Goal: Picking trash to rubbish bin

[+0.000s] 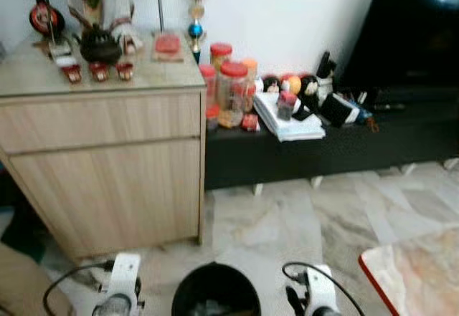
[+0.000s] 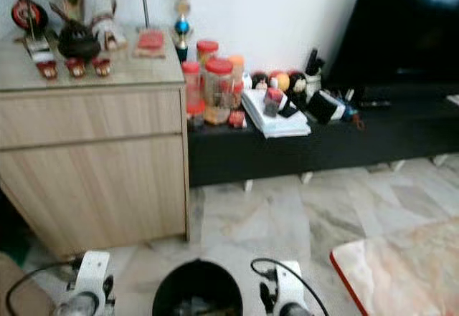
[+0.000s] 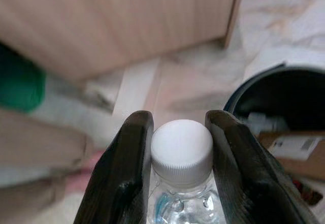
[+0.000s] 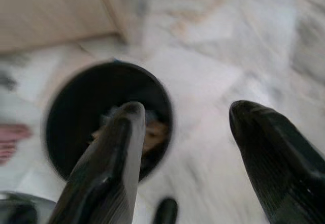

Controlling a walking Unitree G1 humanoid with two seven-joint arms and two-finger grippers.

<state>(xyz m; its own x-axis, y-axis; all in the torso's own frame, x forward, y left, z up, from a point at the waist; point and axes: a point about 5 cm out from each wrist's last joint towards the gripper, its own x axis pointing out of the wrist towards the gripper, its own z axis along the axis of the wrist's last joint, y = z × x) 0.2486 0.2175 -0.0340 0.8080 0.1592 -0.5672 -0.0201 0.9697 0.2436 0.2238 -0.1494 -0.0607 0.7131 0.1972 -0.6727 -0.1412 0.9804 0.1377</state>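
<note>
A clear plastic bottle with a white cap sits between the two black fingers of my left gripper, which is shut on its neck. The black rubbish bin stands on the marble floor at the bottom middle, between my two arms; in the left wrist view the bin's rim is just beside the bottle, with cardboard and scraps inside. My left arm is low on the left of the bin. My right gripper hangs open above the floor beside the bin, holding nothing.
A light wood cabinet with a teapot and small cups stands at the left. A low black TV bench carries red-lidded jars, papers and toys. A red-edged marble tabletop corner juts in at the lower right. Something green lies by the cabinet.
</note>
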